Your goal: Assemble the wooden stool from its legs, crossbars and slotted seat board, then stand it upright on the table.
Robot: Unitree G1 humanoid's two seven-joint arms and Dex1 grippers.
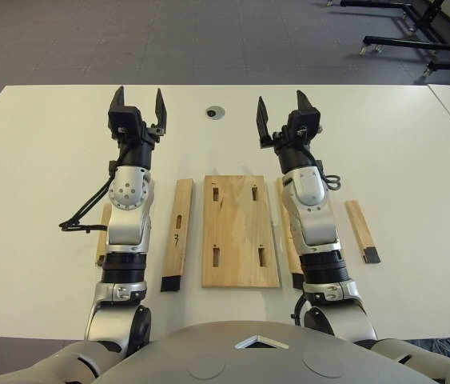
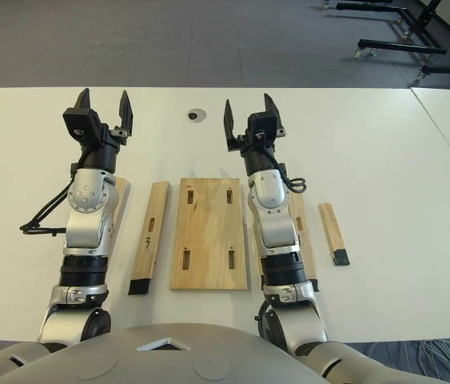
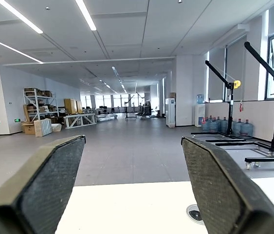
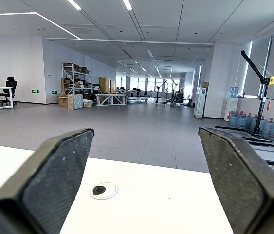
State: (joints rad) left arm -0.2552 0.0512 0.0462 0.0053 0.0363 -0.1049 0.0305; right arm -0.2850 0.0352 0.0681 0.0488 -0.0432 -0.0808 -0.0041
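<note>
Wooden parts lay flat on the white worktop (image 1: 41, 176), all of them behind the grippers and closer to the robot's body. The slotted seat board (image 1: 240, 232) sat back between the two grippers, with its four slots facing up. A leg (image 1: 178, 234) with a dark foot lay just beside the board, behind the left gripper (image 1: 138, 98). A thin stick (image 1: 102, 236) peeked out from under the left arm. A long stick (image 1: 288, 244) lay partly under the right arm, and a short stick (image 1: 362, 230) lay behind the right gripper (image 1: 281, 104), on its outer side. Both grippers hung over bare worktop with fingers spread wide, holding nothing. A small round hole (image 1: 215, 113) sat between them. No part looked joined yet. To start well, a gripper should pull back, come down over the middle of a leg, and pinch it across its thin sides so it does not spin.
</note>
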